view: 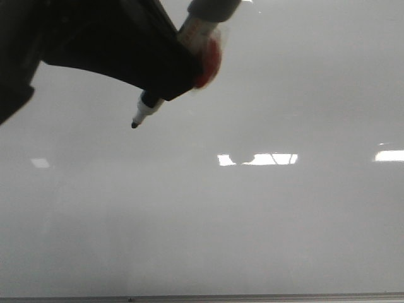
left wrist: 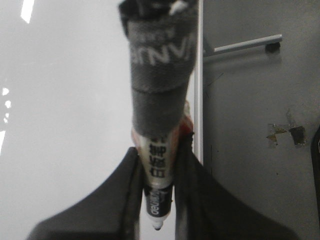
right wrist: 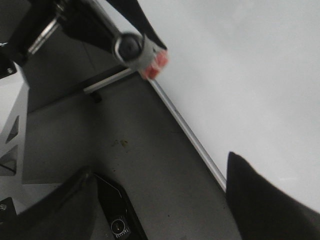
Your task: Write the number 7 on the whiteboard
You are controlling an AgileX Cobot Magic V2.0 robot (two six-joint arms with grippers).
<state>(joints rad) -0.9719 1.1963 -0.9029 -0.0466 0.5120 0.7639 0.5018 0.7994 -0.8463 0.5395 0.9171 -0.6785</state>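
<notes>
In the front view, the whiteboard (view: 252,221) fills nearly the whole frame as a glossy pale grey sheet, with a thin grey metal edge strip along the bottom and bright white light reflections across the middle. No black marker line is seen on the board in any view, so the number 7 is not yet drawn.

In the upper left of the front view, the left gripper (view: 189,66) is seen as a dark mass, and its fingers are clenched on a marker (view: 148,110). The marker is tilted, its upper end near the top centre of the frame and its dark tip pointing down to the left. Whether the tip touches the board cannot be told. A red patch is seen beside the marker at the fingers.

In the left wrist view, the marker (left wrist: 159,150) is held between the two dark fingers (left wrist: 100,210), and its upper part is wrapped in grey fabric. The board's metal edge strip is seen just behind it.

In the right wrist view, the right gripper (right wrist: 165,205) is seen at the bottom of the frame, its two dark fingers (right wrist: 260,200) spread wide apart and grasping nothing. The whiteboard (right wrist: 240,70) occupies the upper right, and a grey floor lies to the left of its edge.
</notes>
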